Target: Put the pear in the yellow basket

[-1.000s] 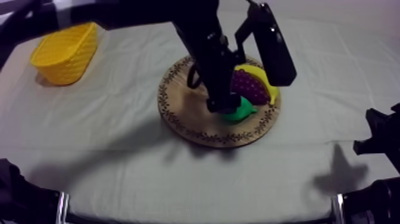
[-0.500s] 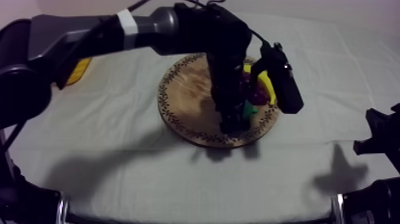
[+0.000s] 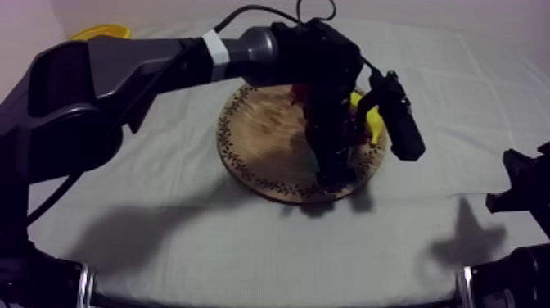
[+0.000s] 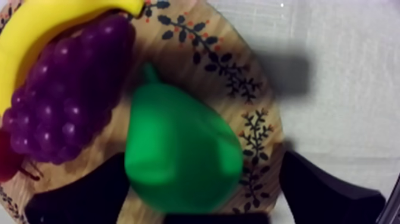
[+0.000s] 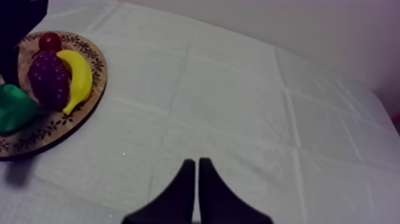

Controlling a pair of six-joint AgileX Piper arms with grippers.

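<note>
My left fingers (image 4: 324,190) stand open either side of the pear (image 4: 178,152) on the wooden board (image 4: 235,77); my right fingers (image 5: 208,190) lie closed together, empty.

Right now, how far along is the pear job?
Done: left gripper is down over the wooden board, open, straddling the pear. In hand: the grasp, not yet closed. Remaining: lift the pear and carry it to the yellow basket. Right gripper rests shut.
</note>
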